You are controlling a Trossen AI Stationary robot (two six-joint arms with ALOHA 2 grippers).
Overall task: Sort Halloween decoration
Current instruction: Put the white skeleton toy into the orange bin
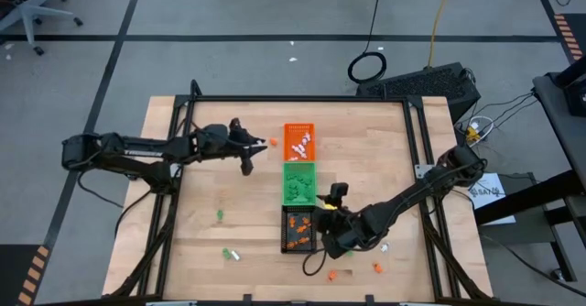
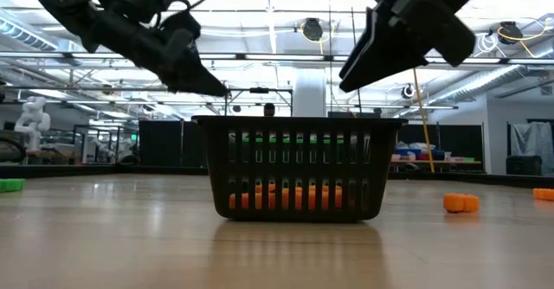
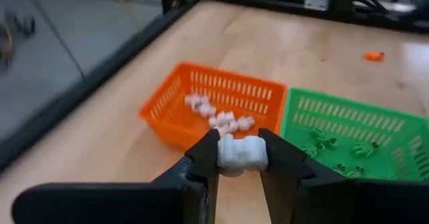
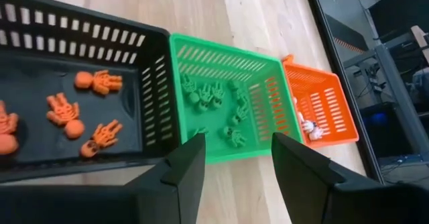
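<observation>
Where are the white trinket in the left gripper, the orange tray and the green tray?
white trinket (image 3: pixel 241 153), left wrist view, its middle.
orange tray (image 3: pixel 175 110), left wrist view, near wall.
green tray (image 3: pixel 348 113), left wrist view, slotted wall.

The wooden table carries 3 trays and scattered trinkets.
</observation>
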